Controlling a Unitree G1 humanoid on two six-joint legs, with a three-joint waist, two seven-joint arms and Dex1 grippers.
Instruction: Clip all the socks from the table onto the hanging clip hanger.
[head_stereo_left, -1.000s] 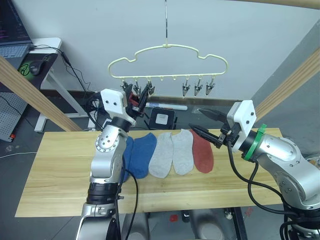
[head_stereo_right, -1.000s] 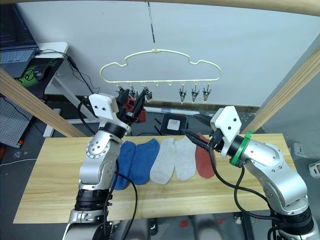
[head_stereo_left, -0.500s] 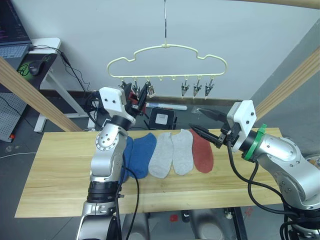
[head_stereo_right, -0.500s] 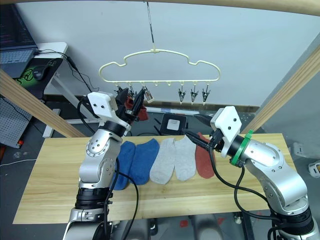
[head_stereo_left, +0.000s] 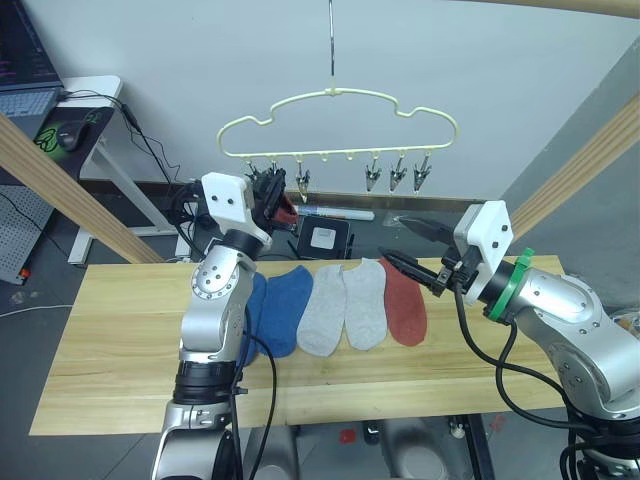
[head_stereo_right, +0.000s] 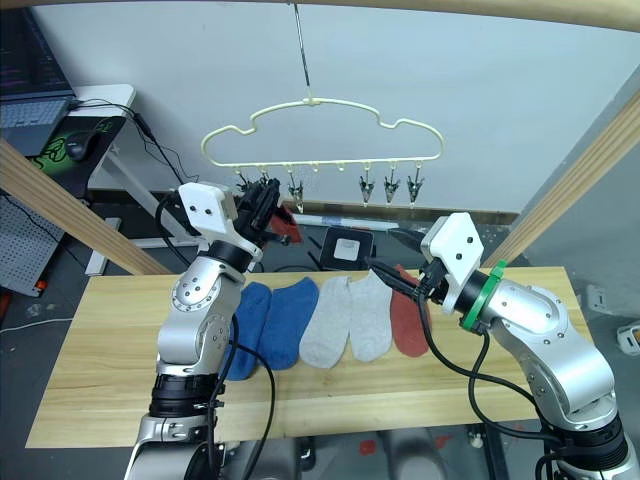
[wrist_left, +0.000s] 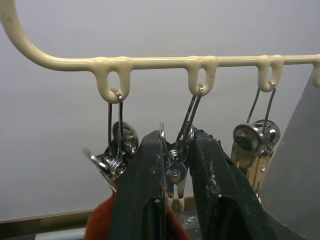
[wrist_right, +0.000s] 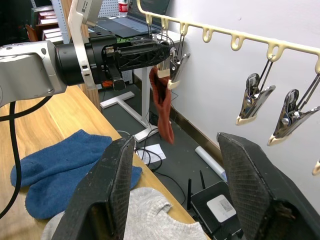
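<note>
You are now squeezing the second clip (wrist_left: 175, 172) of the clip hanger (head_stereo_left: 340, 97) with your left gripper (wrist_left: 175, 175), the rust red sock (wrist_right: 162, 107) hanging there, while your right gripper (wrist_right: 172, 192) is hovering open over the five socks (head_stereo_left: 340, 305) on the table (head_stereo_left: 120, 370).

red sock (wrist_left: 102, 222): mostly hidden behind left gripper (wrist_left: 175, 200)
blue sock (head_stereo_left: 255, 320): partly hidden behind the left arm
hanger (wrist_left: 150, 62): cut off

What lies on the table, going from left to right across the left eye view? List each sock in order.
Blue sock → blue sock → light grey sock → light grey sock → rust red sock.
</note>
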